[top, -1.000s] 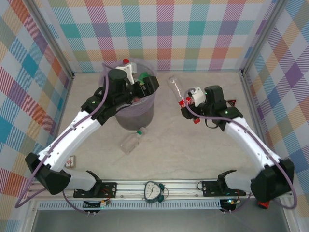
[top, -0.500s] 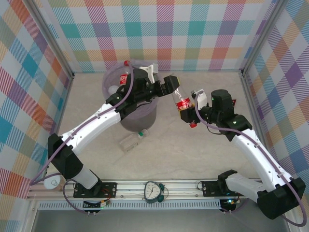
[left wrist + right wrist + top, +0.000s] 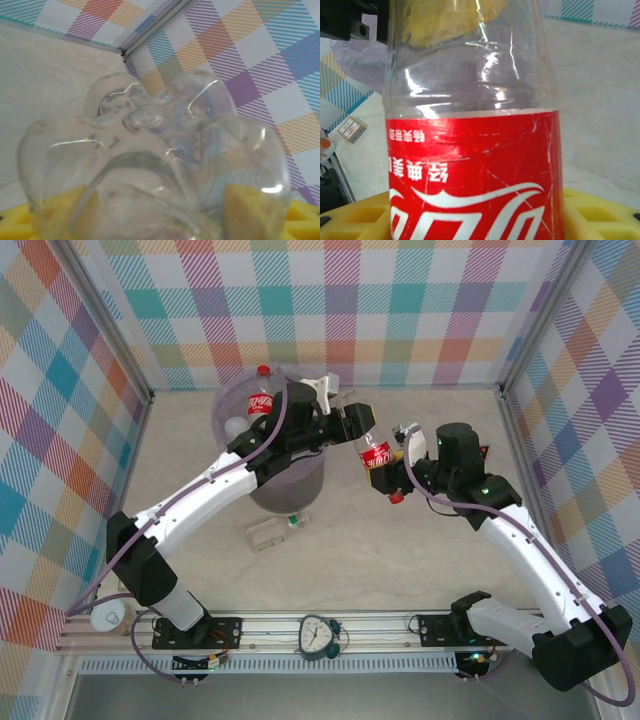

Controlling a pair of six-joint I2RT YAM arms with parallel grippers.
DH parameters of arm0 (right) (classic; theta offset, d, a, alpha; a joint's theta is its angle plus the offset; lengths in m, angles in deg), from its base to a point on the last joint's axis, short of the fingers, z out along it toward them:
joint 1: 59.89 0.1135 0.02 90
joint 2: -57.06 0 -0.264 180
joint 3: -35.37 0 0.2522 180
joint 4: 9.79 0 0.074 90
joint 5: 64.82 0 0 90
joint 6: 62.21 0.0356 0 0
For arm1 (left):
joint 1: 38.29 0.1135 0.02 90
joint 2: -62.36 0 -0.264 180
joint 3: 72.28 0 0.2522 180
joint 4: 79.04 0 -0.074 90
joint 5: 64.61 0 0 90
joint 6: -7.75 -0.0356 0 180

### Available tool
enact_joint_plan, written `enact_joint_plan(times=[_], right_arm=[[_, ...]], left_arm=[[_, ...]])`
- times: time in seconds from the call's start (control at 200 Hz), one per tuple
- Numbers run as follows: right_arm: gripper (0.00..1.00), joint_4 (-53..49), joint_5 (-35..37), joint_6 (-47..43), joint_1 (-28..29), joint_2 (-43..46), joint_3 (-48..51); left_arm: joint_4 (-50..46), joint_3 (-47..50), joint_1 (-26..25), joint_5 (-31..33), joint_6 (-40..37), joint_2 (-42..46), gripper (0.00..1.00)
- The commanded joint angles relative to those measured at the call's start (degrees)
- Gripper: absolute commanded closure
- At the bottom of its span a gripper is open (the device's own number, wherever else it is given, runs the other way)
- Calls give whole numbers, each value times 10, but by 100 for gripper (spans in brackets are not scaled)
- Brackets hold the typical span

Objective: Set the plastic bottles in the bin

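A clear plastic bottle with a red label [image 3: 376, 454] hangs in the air between both arms, just right of the bin [image 3: 300, 475], a round bucket lined with a lilac bag. My left gripper [image 3: 356, 427] reaches across the bin and is closing on the bottle's base [image 3: 165, 125], with a yellow pad [image 3: 250, 207] on each side of it. My right gripper [image 3: 402, 466] is shut on the labelled body [image 3: 470, 165], red cap [image 3: 396, 497] pointing down. Another red-capped bottle [image 3: 261, 398] stands inside the bin. A clear bottle [image 3: 273, 533] lies on the table in front of the bin.
A white cup [image 3: 104, 617] sits at the near left corner and a small clock [image 3: 318, 635] on the front rail. Checked walls close in three sides. A small card [image 3: 351, 129] lies on the table left of the held bottle.
The left arm swung from over the bin to the bottle that the right arm brought up. Its jaws, wide half a second ago, are closing on the bottle's base.
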Motion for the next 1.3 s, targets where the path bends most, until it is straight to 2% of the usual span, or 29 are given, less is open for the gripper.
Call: enact_joint_plan(times=[0.0, 0.09, 0.185, 0.31, 0.56, 0.7, 0.785, 0.94, 1.07, 1.15, 1.295], right_arm=[[36, 3, -23, 0, 3, 7, -30], [30, -13, -26, -2, 3, 14, -44], [16, -24, -32, -5, 3, 14, -59], [0, -38, -24, -15, 3, 16, -75], [1, -123, 103, -11, -4, 50, -127], [1, -134, 108, -8, -6, 69, -126], [1, -140, 118, -11, -8, 64, -115], [1, -138, 110, -8, -8, 60, -96], [1, -144, 114, -17, -9, 62, -87], [1, -148, 116, -20, -9, 61, -83], [1, -157, 126, -24, -9, 59, -78]], left_arm=[[-5, -38, 1, 3, -20, -1, 39], [-5, -48, 6, 4, -27, -1, 45], [-4, -61, 10, 3, -32, -3, 52], [-8, -72, 17, 3, -39, -6, 53], [-30, -100, 64, 19, -63, 11, 56], [0, -116, 107, 17, -55, 28, 57], [-7, -134, 128, 46, -69, 38, 57], [-115, -207, 153, 129, -160, 31, 59], [-163, -243, 161, 181, -230, 14, 64], [-188, -260, 162, 189, -257, -5, 70], [-285, -328, 161, 161, -299, -69, 72]])
